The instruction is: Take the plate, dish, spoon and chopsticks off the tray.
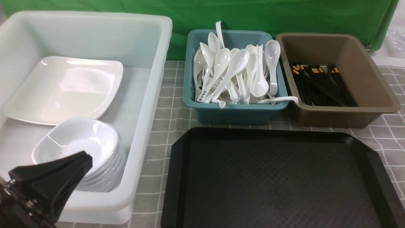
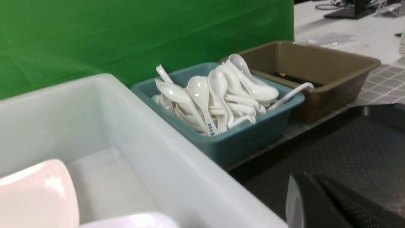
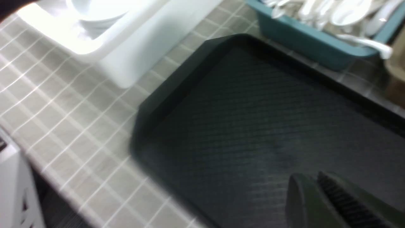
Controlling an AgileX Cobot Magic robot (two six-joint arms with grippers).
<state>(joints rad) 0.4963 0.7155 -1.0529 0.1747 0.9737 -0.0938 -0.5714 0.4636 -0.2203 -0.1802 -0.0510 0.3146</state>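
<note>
The black tray (image 1: 269, 177) lies bare at the front, also in the right wrist view (image 3: 253, 110). The white square plate (image 1: 63, 88) rests in the white bin, behind a stack of small dishes (image 1: 79, 142). Several white spoons (image 1: 234, 72) fill the teal tub. Black chopsticks (image 1: 319, 84) lie in the brown tub. My left gripper (image 1: 85, 158) hangs shut and empty over the bin's front corner, beside the dishes. My right gripper (image 3: 307, 177) hovers above the tray; its fingers are close together with nothing between them, and the view is blurred.
The white bin (image 1: 148, 104) stands on the left, the teal tub (image 1: 234, 110) behind the tray's left half, the brown tub (image 1: 348, 110) to its right. A grey checked cloth (image 1: 161, 126) covers the table, with a green backdrop behind.
</note>
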